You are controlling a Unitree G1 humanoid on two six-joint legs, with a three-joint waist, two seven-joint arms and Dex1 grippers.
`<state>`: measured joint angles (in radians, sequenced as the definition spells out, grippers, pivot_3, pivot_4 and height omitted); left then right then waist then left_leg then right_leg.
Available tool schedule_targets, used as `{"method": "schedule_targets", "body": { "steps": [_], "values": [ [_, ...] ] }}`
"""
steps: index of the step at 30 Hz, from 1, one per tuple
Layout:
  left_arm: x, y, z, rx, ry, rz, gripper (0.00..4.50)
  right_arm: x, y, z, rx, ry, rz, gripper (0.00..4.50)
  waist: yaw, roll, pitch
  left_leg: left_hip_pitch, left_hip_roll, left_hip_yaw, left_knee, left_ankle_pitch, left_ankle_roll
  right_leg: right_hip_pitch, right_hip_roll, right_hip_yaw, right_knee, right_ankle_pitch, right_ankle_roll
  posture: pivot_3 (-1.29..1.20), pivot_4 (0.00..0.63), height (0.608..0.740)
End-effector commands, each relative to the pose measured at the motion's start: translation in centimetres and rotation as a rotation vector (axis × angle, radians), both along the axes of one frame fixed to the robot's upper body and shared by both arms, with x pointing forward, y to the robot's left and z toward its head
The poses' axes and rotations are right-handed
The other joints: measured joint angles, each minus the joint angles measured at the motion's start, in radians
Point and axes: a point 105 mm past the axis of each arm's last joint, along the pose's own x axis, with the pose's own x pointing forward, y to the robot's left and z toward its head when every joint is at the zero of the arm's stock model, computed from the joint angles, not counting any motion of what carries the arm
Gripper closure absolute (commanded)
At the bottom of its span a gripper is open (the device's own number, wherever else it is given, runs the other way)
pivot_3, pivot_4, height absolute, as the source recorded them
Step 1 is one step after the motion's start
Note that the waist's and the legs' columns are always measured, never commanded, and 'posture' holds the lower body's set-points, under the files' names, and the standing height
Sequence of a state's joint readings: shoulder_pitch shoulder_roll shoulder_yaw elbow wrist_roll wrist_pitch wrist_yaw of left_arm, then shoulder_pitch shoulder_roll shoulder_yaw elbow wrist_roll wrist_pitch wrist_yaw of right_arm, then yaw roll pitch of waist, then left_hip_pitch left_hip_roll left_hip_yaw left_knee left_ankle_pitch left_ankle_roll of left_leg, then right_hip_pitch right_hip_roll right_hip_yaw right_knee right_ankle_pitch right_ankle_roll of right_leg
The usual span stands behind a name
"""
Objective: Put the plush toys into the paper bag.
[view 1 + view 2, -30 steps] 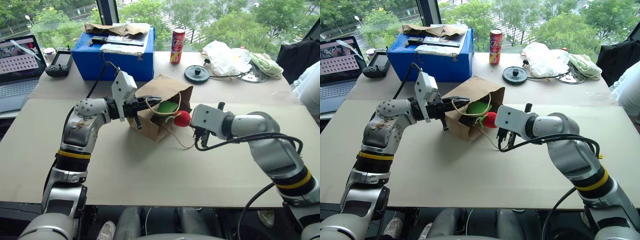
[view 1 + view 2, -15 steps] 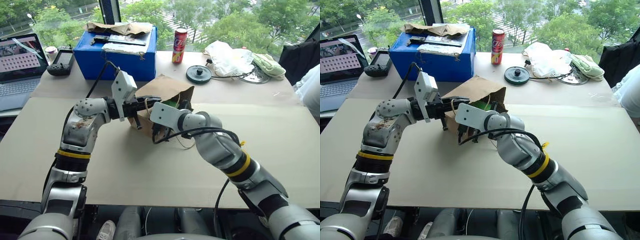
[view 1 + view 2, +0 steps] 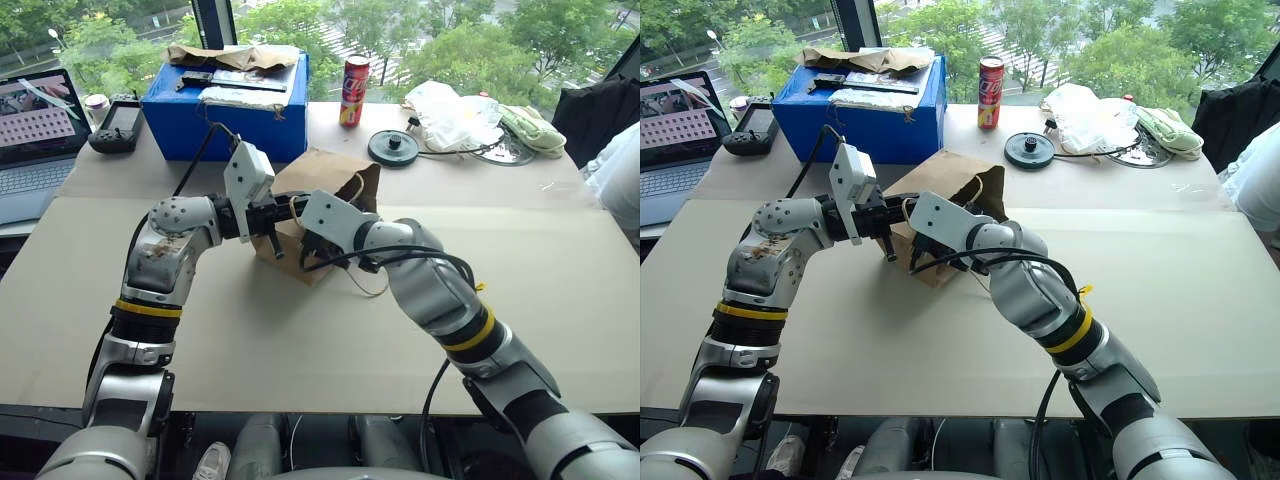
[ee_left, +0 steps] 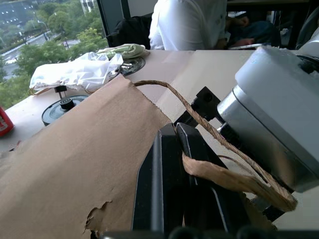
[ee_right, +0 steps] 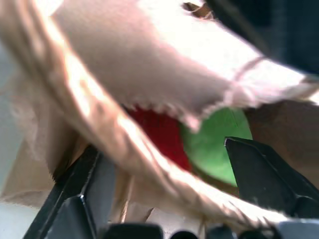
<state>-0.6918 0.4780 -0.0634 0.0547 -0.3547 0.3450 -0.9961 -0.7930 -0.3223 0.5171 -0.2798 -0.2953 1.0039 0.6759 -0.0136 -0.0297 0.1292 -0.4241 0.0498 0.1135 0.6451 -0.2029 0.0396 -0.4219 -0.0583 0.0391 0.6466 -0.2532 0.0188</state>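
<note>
The paper bag lies on its side in the middle of the table, mouth toward me. My left gripper is shut on the bag's rim beside a twine handle, holding the mouth up. My right gripper reaches into that mouth with its fingers open and apart. Both plush toys lie inside the bag just beyond them: the red one and the green one side by side. Neither finger touches a toy. In the eye views my right wrist hides the toys.
At the back stand a blue box topped with crumpled paper, a red can, a black disc, a white plastic bag and a pale green cloth. A laptop sits far left. A person sits far right.
My right arm swung left from beside the bag to its mouth with the red toy. The toy now lies inside and the gripper has opened. The left gripper stayed put.
</note>
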Motion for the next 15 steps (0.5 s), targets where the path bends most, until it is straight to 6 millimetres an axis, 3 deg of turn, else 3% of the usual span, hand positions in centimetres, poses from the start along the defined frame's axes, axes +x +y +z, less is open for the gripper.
{"method": "schedule_targets", "body": {
  "steps": [1, 4, 9, 15],
  "values": [
    [-0.3, -0.3, 1.1, -0.001, -0.052, -0.019, 4.50, -0.6, -1.1, 1.8, 0.088, -0.007, -0.023, 0.91, 0.000, 0.000, 0.000, 0.000, 0.000, 0.000, 0.000, 0.000, 0.000, 0.000, 0.000, 0.000, 0.000, 0.000, 0.000, 0.00, 0.150, 0.739],
    [-0.3, -0.3, 1.1, -0.001, -0.053, -0.017, 4.50, -1.3, -2.2, 1.7, 0.157, 0.051, -0.052, 0.91, 0.001, 0.000, 0.000, 0.000, 0.000, 0.000, 0.000, 0.000, 0.000, 0.000, 0.000, 0.000, 0.000, 0.000, 0.000, 0.00, 0.150, 0.739],
    [-0.2, -0.3, 1.1, -0.002, -0.053, -0.015, 4.50, -2.3, -4.7, -0.5, 0.173, 0.142, -0.124, 0.91, 0.003, 0.000, 0.000, 0.000, 0.000, 0.000, 0.000, 0.000, 0.000, 0.001, 0.000, 0.000, -0.001, 0.000, 0.000, 0.00, 0.150, 0.739],
    [-0.2, -0.4, 1.2, -0.005, -0.053, -0.023, 4.50, -1.7, -4.2, -3.4, 0.138, 0.190, -0.168, 0.91, -0.007, 0.000, 0.000, 0.001, 0.000, 0.000, 0.000, 0.000, 0.000, 0.000, 0.001, 0.001, -0.004, 0.000, 0.000, 0.00, 0.150, 0.739]
  ]
}}
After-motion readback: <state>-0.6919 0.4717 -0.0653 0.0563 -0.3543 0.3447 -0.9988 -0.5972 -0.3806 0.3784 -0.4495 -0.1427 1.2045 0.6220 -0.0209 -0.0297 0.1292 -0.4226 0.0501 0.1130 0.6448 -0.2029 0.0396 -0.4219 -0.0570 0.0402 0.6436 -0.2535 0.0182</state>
